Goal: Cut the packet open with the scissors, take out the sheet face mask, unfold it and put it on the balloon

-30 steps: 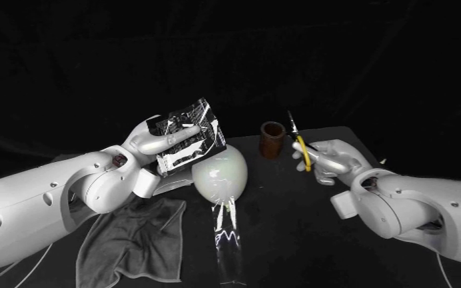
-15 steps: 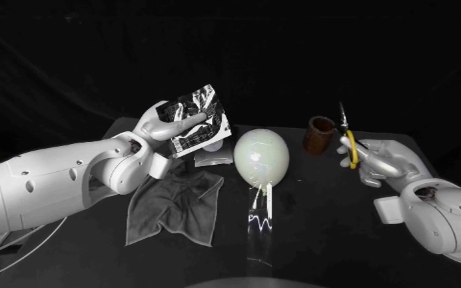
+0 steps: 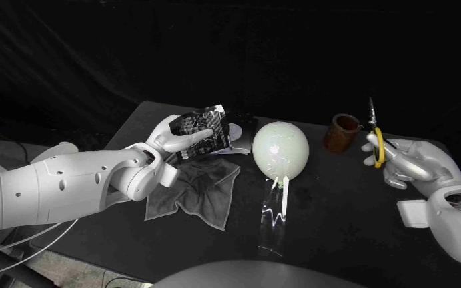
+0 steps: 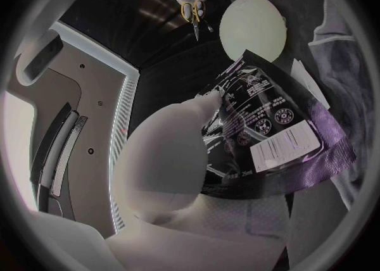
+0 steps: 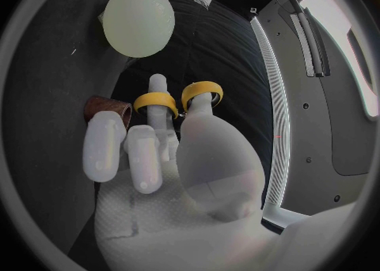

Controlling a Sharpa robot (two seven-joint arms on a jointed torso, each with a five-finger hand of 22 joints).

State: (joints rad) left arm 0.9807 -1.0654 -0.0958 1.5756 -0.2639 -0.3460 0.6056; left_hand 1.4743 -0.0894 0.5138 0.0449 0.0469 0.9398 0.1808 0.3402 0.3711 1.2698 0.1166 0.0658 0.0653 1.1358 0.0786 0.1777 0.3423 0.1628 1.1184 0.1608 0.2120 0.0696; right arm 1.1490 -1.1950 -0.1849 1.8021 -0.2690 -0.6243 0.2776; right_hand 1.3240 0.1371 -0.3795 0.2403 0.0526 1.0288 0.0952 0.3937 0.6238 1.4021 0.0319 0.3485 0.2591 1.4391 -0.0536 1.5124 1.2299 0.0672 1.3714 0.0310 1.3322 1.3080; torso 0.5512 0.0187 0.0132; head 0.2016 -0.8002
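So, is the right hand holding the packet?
No, the left hand grips the packet, while the right hand holds the yellow-handled scissors.

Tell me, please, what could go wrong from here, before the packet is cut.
1. The balloon stands between the two hands; the bare blades of the scissors in the right hand could prick it on the way to the packet.
2. The left hand covers part of the packet, so a cut might meet it.
3. The brown cup beside the scissors could be knocked over.
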